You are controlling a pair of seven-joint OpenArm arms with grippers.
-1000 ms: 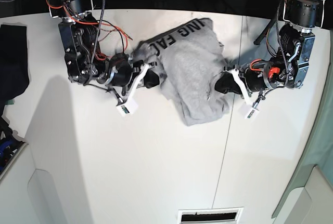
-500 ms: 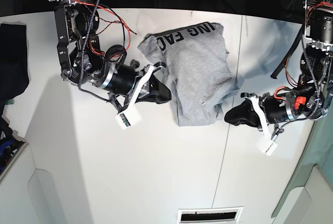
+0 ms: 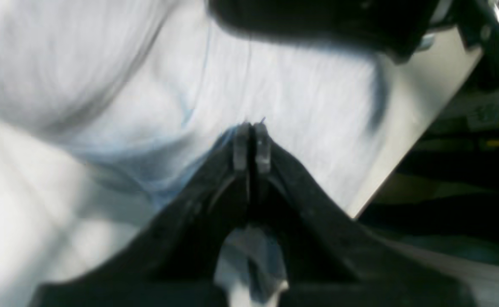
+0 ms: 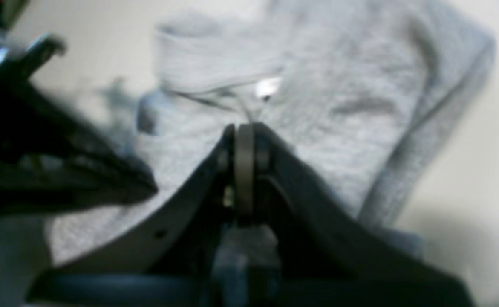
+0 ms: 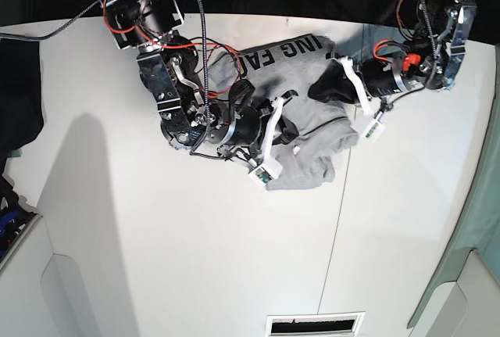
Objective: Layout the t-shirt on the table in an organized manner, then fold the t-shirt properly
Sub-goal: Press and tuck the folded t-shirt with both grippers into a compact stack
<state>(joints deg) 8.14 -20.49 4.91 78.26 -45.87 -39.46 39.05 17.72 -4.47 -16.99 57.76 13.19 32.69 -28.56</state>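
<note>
The grey t-shirt (image 5: 301, 110) lies bunched on the white tabletop (image 5: 195, 251), black lettering at its far edge. Both the right claw (image 5: 291, 127) and the left claw (image 5: 319, 89) hover over the fabric, each clenched with nothing visibly between the fingers.

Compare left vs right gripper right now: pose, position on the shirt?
The right gripper sits over the middle of the t-shirt; the left gripper is at its far edge by the lettering. The right points across the cloth, the left inward from the side. Both look shut.
</note>
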